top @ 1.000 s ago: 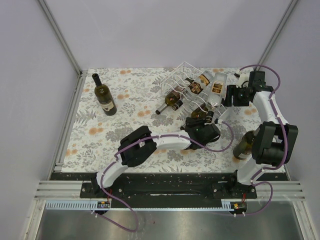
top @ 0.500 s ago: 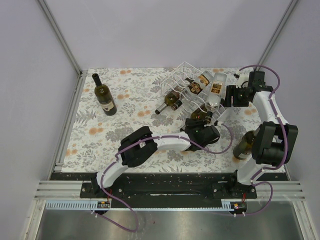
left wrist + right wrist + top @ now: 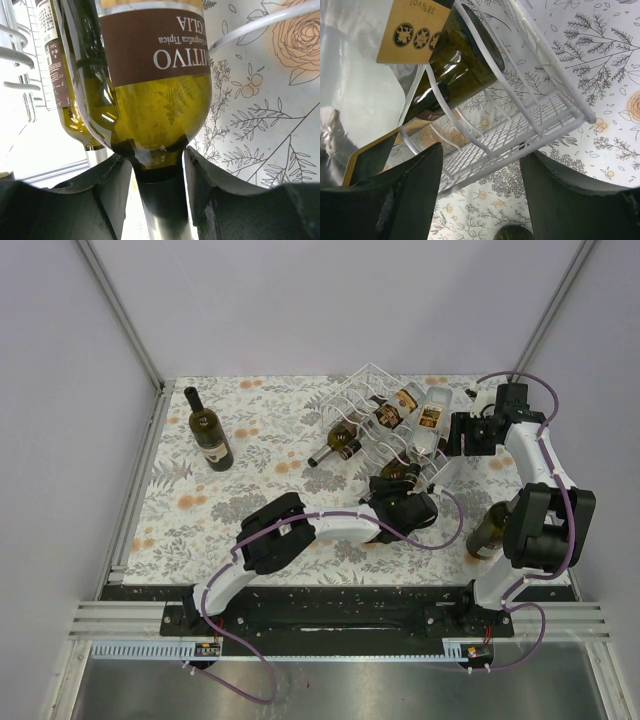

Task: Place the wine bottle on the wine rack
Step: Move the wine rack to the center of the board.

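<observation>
Left gripper [image 3: 156, 155] straddled the neck of the wine bottle [image 3: 155, 110], grip unclear; right gripper [image 3: 481, 152] stood wide at the wine rack [image 3: 520, 127]

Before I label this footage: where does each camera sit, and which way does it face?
Top external: high behind the robot, looking down at the table; left arm, right arm show.
Left wrist: behind the left pincer, facing up a green bottle; fingers flank its neck.
Right wrist: behind the right pincer, facing the wine rack; fingers show.
Shared: top and right wrist show that rack.
</observation>
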Available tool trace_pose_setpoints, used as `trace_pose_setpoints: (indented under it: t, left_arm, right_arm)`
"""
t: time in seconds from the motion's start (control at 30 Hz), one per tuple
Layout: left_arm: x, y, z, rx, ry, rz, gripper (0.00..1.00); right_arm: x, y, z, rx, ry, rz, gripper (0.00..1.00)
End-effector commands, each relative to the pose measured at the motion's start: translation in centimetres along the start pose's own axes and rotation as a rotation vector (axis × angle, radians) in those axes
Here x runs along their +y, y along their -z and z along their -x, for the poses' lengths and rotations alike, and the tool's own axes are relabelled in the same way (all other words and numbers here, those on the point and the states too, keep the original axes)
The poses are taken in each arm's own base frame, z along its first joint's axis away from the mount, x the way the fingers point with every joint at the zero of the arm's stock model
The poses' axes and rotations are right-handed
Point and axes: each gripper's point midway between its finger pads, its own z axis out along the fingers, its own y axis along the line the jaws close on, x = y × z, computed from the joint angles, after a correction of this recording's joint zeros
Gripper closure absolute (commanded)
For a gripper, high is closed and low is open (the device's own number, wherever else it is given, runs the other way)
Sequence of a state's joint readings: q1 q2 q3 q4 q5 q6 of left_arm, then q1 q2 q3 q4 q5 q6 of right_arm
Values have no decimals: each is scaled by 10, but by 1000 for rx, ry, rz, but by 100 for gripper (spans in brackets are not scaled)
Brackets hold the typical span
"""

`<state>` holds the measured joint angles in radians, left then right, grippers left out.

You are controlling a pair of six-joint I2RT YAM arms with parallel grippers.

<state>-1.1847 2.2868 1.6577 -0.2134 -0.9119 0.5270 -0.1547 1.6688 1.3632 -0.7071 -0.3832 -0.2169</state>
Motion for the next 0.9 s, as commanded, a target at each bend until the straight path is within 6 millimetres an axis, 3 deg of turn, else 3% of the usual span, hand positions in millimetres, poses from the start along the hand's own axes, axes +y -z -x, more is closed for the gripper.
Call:
trace_pose_setpoints:
  t: [0.0,0.17,0.5,0.63,0.87]
  left_arm:
    - [5,0,1,-8,5,41,50]
    - [12,3,1,-19,11,63,43]
    - [31,14,-7,-35,27,113,40]
    - [50,23,-3,-65,54,160,39]
    - [54,29,-7,-63,42,162,39]
  right_arm:
    - [23,5,-6,30,9,74,29]
    - [23,5,-6,30,10,74,30]
    - [22,4,-6,32,10,70,30]
    - [22,4,-6,33,8,70,30]
    - [23,5,-5,34,9,74,30]
